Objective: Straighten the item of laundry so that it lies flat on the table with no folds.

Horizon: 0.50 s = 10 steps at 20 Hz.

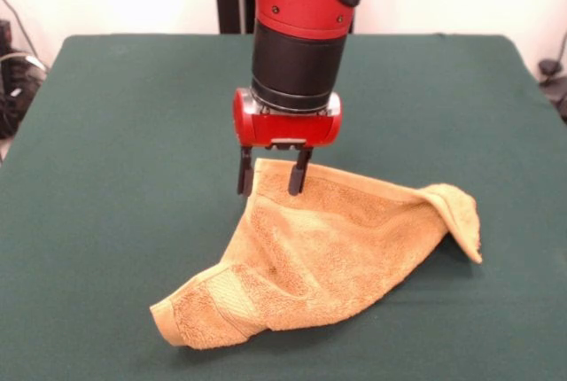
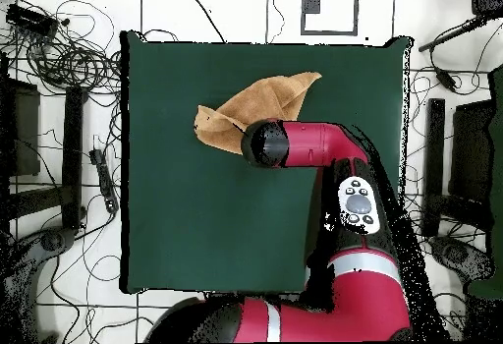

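The golden-orange towel, the item of laundry point(image 1: 328, 252), lies crumpled in a rough triangle on the green table point(image 1: 115, 133). One end reaches the front left, and a folded-over corner sticks out at the right. My gripper point(image 1: 271, 173) hangs straight down over the towel's far corner. Its two black fingers point(image 1: 244, 173) stand apart, and the corner's edge spans the gap between them. In the overhead view the arm's wrist point(image 2: 263, 143) hides the gripper and the edge of the towel point(image 2: 257, 99) nearest the robot's base.
Green cloth surrounds the towel on every side. Cables and black stands point(image 2: 69, 65) lie on the floor beyond the table's edges.
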Tool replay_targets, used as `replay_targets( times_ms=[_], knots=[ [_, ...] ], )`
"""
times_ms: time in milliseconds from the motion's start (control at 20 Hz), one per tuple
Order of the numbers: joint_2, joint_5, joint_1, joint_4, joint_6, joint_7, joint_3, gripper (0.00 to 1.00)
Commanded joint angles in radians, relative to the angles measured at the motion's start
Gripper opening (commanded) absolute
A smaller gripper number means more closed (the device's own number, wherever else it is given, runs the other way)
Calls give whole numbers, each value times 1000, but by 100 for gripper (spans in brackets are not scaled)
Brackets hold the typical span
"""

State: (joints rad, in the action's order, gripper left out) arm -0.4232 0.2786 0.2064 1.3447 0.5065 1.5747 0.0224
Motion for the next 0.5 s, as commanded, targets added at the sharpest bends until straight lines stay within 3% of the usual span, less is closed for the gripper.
replay_targets(
  times_ms=[50, 250, 500],
  knots=[
    [116, -15, -33, 17, 30, 126, 49, 100],
    [192, -1, -25, -19, -50, 139, 51, 100],
    [221, 11, -24, -22, -76, 132, 51, 100]
  ],
)
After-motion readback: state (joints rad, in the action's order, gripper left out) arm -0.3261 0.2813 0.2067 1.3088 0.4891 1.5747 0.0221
